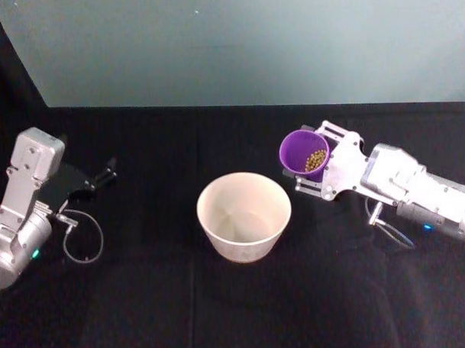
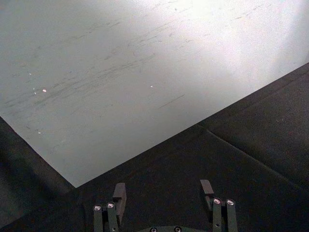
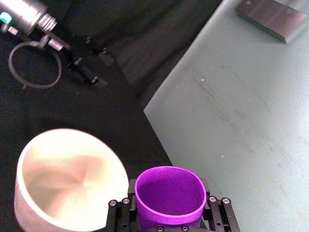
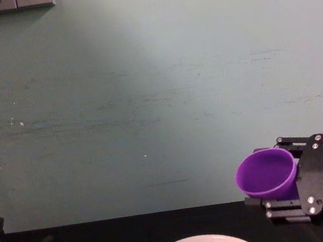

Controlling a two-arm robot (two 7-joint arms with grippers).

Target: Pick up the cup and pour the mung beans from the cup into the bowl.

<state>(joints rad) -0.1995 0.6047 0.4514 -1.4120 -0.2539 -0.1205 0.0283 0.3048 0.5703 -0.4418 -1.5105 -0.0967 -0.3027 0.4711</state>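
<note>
right gripper (image 1: 313, 163) grasping cup (image 1: 296, 149) raised beside bowl (image 1: 243, 251); next: carry over bowl, tip. left gripper (image 1: 106, 172) parked far left, released.

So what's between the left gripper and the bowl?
Nothing: just bare black table lies between the left gripper and the bowl, seen in the head view.

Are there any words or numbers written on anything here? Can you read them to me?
None: there are no words, numbers or signs to read here.
The purple cup, held in the right gripper, is plain.
The bowl is plain too.
The left gripper, parked off to the left, carries no label.
</note>
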